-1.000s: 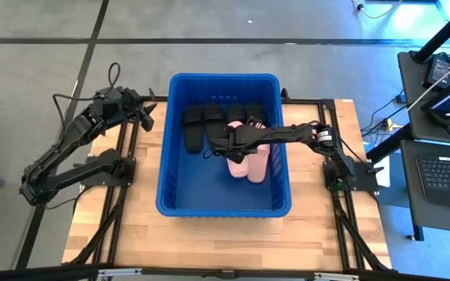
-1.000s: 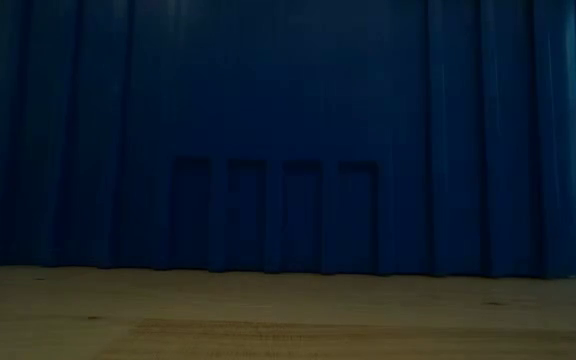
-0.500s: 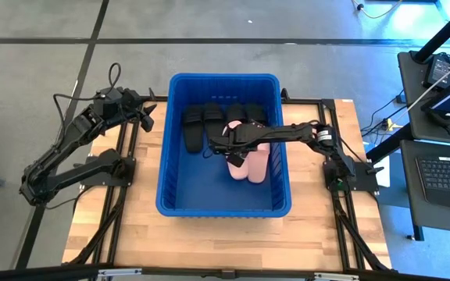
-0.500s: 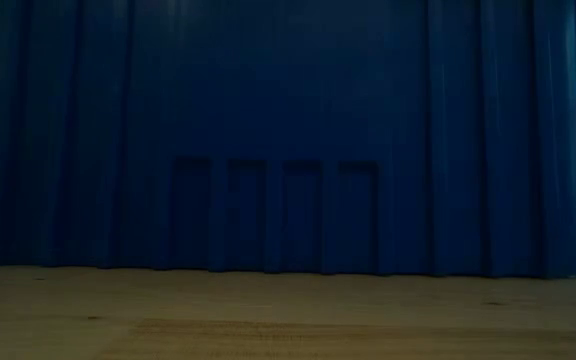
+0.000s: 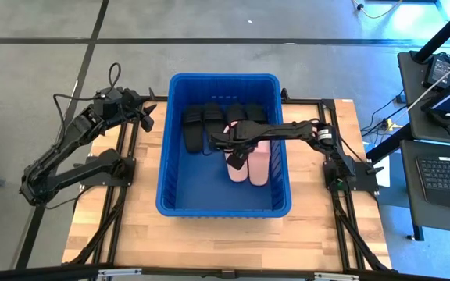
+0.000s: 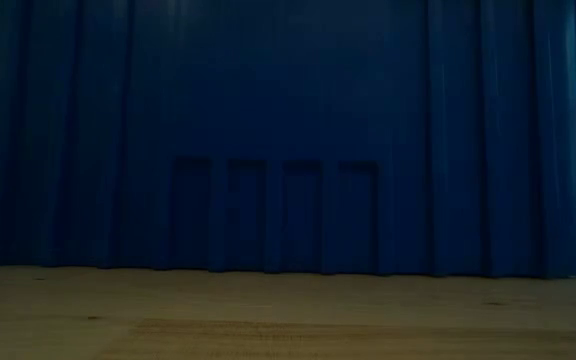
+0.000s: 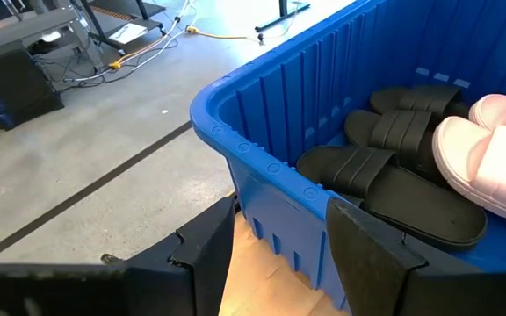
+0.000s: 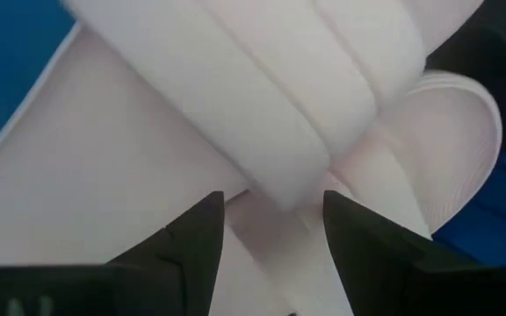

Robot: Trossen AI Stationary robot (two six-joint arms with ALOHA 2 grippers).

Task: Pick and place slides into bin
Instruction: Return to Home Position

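**A:** Well, from above, which step is in hand?

**B:** Packing looks nearly done. The black slides (image 5: 196, 127) lie in a row across the far end of the bin (image 5: 223, 209), and the pink slides (image 5: 258, 165) lie side by side just beside them. I see none on the table (image 5: 209, 242). I judge this to be the settling of the pink pair. The right gripper (image 5: 234, 158) hangs inside the bin over the pink pair, and the left gripper (image 5: 145, 119) waits off the bin's far left corner.

**A:** And the long axes?

**B:** All the slides run along the bin's length, far to near. I can't read toe from heel under the arm.

**A:** The low view?

**B:** It shows only the bin's ribbed wall and the tabletop, with no arm in sight.

**A:** The left wrist?

**B:** Its fingers are spread with nothing between them. The black slides lie parallel inside, straps up.

**A:** The right wrist?

**B:** Its fingers stand apart, straddling a pink strap's edge without pinching it. The next move probably calls for a straight lift clear of that strap and the rim before swinging back.
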